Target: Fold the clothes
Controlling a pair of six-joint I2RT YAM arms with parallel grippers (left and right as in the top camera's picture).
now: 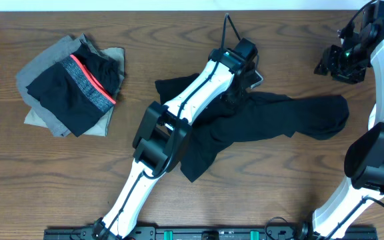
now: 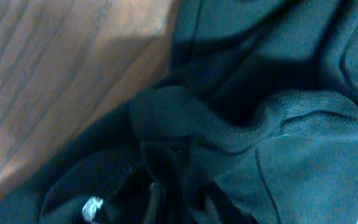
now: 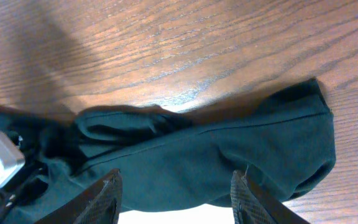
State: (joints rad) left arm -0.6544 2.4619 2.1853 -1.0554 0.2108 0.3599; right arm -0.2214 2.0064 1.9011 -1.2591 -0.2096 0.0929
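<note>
Black T-shirt (image 1: 299, 113): lies crumpled across the middle of the bench (image 1: 179, 27), with one end reaching to the right.
Other clothes (image 1: 72, 83): a pile at the upper left, grey, tan and black with a red band, well apart from the shirt.
Left jaws: down in the shirt's folds near the top middle. Cloth hides them, so I cannot tell if they pinch.
Right jaws: about half open, holding nothing, at the upper right.

brown wood-grain table (image 1: 45, 167). a crumpled black t-shirt (image 1: 299, 117) lies across its centre, stretched rightward. well apart at the left, a pile of garments (image 1: 72, 87): grey, apparently tan, red-banded black on top.
</note>
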